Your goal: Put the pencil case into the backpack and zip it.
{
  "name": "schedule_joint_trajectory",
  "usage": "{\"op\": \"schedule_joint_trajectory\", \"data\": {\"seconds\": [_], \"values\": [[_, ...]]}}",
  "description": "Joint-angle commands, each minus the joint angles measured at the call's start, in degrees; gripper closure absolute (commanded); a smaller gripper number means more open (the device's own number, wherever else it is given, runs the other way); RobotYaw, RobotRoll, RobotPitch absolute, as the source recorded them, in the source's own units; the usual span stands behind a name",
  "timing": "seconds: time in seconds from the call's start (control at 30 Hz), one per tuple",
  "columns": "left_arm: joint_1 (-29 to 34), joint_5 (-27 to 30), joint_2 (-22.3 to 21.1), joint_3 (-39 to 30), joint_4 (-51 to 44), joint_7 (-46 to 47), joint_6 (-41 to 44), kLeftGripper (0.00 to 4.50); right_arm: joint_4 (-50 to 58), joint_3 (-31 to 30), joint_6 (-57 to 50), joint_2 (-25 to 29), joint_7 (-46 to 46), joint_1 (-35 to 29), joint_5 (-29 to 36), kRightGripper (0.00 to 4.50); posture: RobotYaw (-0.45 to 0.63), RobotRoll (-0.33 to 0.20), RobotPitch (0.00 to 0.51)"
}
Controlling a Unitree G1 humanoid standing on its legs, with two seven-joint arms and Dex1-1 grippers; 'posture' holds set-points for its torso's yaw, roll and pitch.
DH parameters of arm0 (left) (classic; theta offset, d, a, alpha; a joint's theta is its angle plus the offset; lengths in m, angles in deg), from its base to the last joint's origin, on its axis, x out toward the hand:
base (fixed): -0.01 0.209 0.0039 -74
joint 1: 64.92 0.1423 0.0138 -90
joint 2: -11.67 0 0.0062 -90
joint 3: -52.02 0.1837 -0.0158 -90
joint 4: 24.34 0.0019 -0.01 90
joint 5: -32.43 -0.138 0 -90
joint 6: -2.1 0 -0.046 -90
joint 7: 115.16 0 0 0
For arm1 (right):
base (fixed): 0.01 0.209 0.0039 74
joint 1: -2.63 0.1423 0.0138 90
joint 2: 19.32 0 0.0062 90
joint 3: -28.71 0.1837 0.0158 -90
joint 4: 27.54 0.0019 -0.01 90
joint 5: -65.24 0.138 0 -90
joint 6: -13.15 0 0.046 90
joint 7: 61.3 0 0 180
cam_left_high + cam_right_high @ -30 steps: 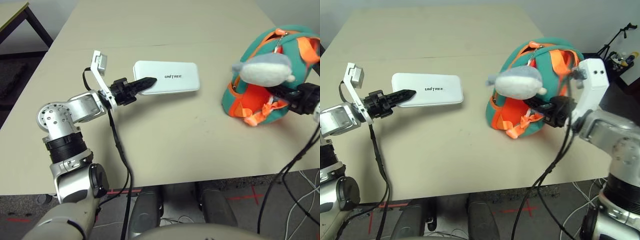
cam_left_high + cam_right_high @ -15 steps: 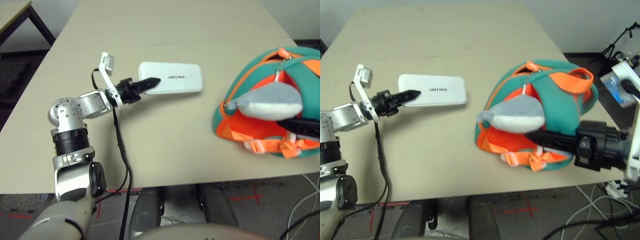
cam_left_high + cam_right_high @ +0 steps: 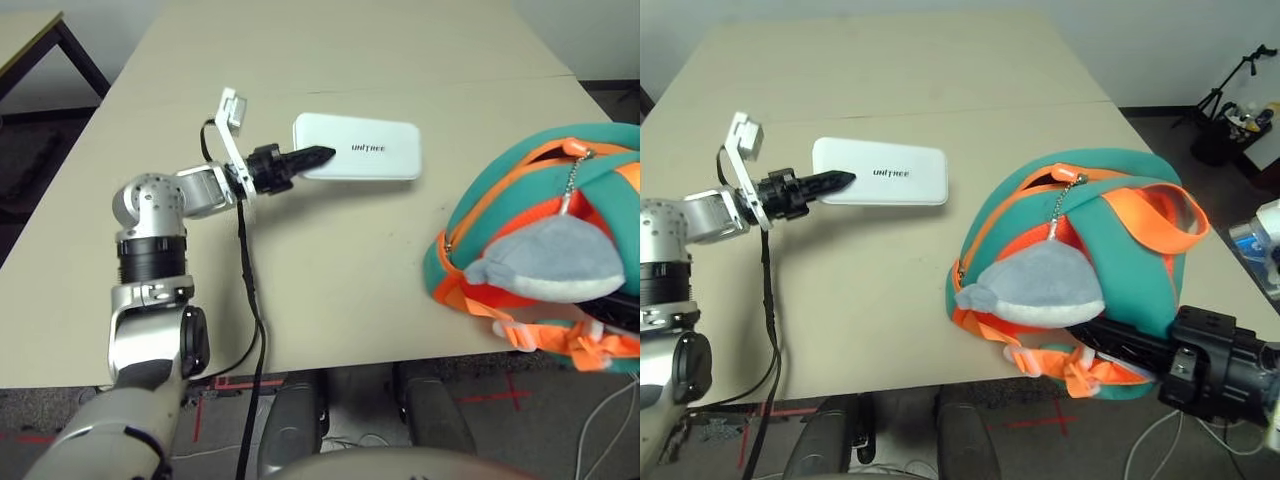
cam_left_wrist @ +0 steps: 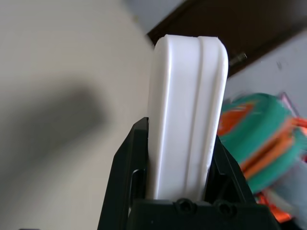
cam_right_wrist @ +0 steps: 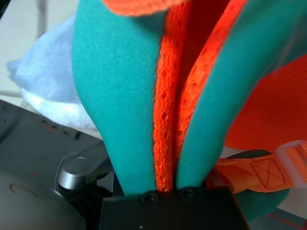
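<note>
The white pencil case with black lettering is held up off the table at the middle left. My left gripper is shut on its near-left end; in the left wrist view the black fingers clamp the pencil case on both sides. The teal backpack with orange trim sits at the near right. Its zipper gapes open at the top, and a grey plush charm hangs on a chain in front. My right gripper reaches under the charm and is shut on the backpack's teal and orange fabric.
The beige table has bare room between the case and the backpack. The backpack lies close to the table's front edge. A black cable hangs from my left arm. Stands and clutter sit on the floor at the far right.
The right gripper has drawn the backpack nearer to me and the front edge, with its opening now turned upward. The left gripper still holds the pencil case.
</note>
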State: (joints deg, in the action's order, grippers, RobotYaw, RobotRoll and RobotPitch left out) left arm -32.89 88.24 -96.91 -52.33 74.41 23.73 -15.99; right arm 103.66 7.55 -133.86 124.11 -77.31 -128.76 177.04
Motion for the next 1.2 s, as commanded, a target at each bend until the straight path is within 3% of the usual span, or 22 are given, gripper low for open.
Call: {"op": "schedule_joint_trajectory", "data": {"seconds": [0.03,0.17,0.33,0.77,0.97,1.2], "values": [[-3.9,2.9,-3.6,3.0,-4.5,-8.2,2.4,3.09,0.9,-4.0,1.3,0.6,1.7,2.4,1.2,4.37,-0.17,0.000,0.123],[-7.6,4.1,-5.7,6.3,-7.3,-13.7,3.5,3.09,0.5,-9.2,2.0,0.8,2.5,6.7,-0.8,4.37,-0.15,0.000,0.121],[-6.7,3.0,-4.8,9.7,-9.3,-16.3,2.3,3.09,-0.7,-14.0,2.5,1.4,3.6,12.0,-2.0,4.37,-0.15,0.000,0.114],[0.1,-3.5,-4.0,18.2,-11.9,-21.5,-4.0,3.09,-0.7,-16.6,1.9,1.4,7.0,17.2,-0.3,4.37,-0.19,0.000,0.116],[-0.7,-6.8,-1.5,22.3,-10.1,-23.7,-7.1,3.09,-0.9,-17.5,2.2,1.5,7.7,18.3,0.5,4.37,-0.18,0.000,0.121],[-4.4,-14.6,4.8,28.8,-4.0,-26.7,-14.2,3.09,-0.6,-19.5,2.8,1.4,8.7,20.1,0.5,4.37,-0.19,0.000,0.112]]}}
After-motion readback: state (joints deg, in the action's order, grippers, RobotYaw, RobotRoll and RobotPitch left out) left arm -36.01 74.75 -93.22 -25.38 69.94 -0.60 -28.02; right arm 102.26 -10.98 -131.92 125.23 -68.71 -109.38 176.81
